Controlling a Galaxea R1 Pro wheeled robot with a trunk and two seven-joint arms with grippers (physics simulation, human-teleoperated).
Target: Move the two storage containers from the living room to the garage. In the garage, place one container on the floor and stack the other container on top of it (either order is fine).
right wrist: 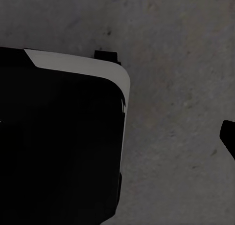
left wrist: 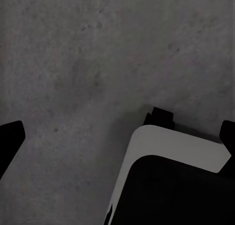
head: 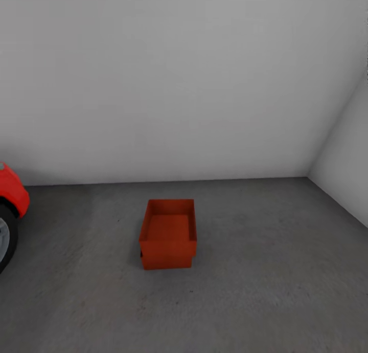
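- The two storage containers (head: pixel 168 235) appear already stacked: one orange-red bin sits on another on the garage floor (head: pixel 266 271), near the back wall (head: pixel 174 87) and well clear of the red car (head: pixel 9 215).
- The stack looks slightly offset but seated.
- Both wrist views look down at concrete; the left claw (left wrist: pixel 117 132) has its fingers spread apart, while the right claw's state cannot be told.
- Judged: the placing is done, and only confirming the stack is stable remains.

head: high, facing wall (head: pixel 179 87), angled down | wrists: close, facing down | shared: concrete floor (head: pixel 266 271)
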